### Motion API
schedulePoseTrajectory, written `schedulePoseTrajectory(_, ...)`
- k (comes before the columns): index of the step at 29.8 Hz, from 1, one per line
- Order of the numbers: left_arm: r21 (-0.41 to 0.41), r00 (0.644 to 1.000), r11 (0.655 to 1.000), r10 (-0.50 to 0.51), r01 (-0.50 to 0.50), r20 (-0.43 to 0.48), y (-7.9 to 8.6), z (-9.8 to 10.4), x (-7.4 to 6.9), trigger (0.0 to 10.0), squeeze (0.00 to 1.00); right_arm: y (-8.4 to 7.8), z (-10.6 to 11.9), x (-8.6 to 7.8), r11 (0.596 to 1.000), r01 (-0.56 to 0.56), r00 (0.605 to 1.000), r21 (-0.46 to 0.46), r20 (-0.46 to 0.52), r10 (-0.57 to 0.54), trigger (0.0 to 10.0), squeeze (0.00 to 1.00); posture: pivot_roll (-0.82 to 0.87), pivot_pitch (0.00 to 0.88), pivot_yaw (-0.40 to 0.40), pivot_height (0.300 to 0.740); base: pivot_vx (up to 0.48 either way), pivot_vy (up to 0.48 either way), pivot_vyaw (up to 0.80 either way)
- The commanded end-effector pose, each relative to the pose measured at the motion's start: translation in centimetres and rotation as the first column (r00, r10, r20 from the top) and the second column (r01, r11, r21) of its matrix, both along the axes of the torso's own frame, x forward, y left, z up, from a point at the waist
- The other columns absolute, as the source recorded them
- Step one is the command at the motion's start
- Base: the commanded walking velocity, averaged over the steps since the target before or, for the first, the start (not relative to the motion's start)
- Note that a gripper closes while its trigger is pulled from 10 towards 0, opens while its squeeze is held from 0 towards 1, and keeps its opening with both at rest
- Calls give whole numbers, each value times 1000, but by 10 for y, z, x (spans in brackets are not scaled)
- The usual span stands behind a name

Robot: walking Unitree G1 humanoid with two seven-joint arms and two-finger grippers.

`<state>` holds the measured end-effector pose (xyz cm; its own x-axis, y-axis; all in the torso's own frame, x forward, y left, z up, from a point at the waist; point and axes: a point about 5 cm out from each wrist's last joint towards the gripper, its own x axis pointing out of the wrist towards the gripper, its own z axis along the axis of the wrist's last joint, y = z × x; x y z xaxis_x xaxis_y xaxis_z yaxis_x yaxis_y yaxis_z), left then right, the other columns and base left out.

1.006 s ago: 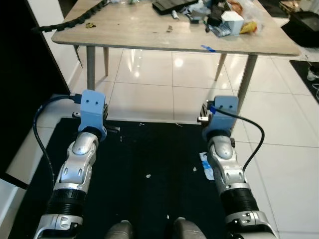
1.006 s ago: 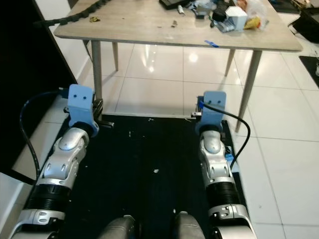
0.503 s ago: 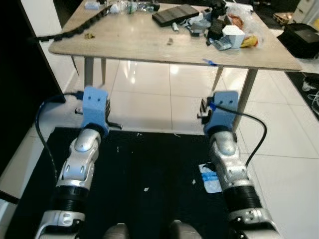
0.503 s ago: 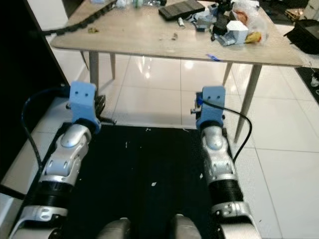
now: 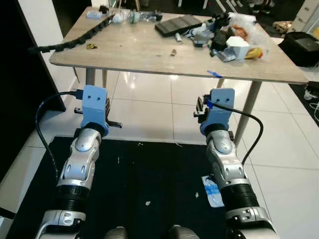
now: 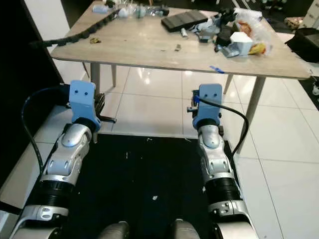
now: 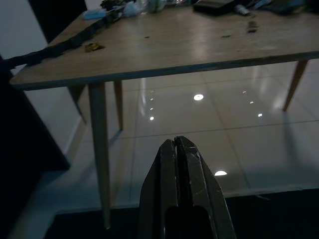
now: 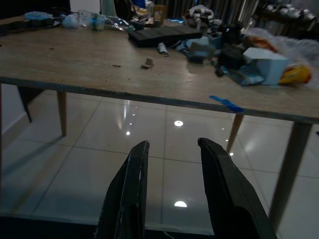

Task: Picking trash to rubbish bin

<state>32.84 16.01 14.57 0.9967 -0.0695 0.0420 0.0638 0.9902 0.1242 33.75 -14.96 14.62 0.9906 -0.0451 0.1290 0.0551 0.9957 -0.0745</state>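
Both arms held forward and raised over black mat [image 5: 144, 184], short of wooden tabletop [image 5: 149, 50]. Left gripper [image 7: 178, 149] with jaws pressed together, empty, aimed toward tabletop edge beside table leg [image 7: 99, 149]. Right gripper [image 8: 172, 164] with jaws spread apart, nothing between, aimed at glossy tiled floor [image 8: 164, 144]. Trash seen on tabletop's far right: white box [image 5: 238, 48], yellow wrapper [image 5: 254, 52], blue scrap [image 8: 225, 103] at edge. Blue-and-white wrapper [image 5: 213, 191] seen on mat beside right forearm. Black cable chain [image 5: 75, 37] lies along tabletop's left side.

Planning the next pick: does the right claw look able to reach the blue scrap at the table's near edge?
Probably yes: the right claw is open, facing the blue scrap, nothing between, and it sits above table height.
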Motion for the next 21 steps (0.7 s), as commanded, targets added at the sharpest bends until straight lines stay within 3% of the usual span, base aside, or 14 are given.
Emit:
schedulePoseTrajectory(1,11,1000,1000,-13,13,-5,-4,-2,-2,10000,0,-4,-6,-2,1000,8,1000,-5,-27,-8,10000,0,-7,40,-20,740,330,0,0)
schedulePoseTrajectory(8,5,1000,1000,-21,21,5,-6,1,-1,10000,0,0,-10,-5,1000,-3,999,8,-51,4,10000,0,-6,42,-16,740,328,0,0)
schedulePoseTrajectory(16,6,999,999,-33,33,8,-9,2,-2,10000,0,-9,-10,-3,999,37,998,14,-60,-36,10000,0,-7,39,-10,740,329,0,-713)
schedulePoseTrajectory(21,-3,999,999,-41,41,20,-11,6,0,10000,0,-6,-7,-3,1000,23,999,2,-37,-23,10000,0,-7,24,-11,740,329,0,0)
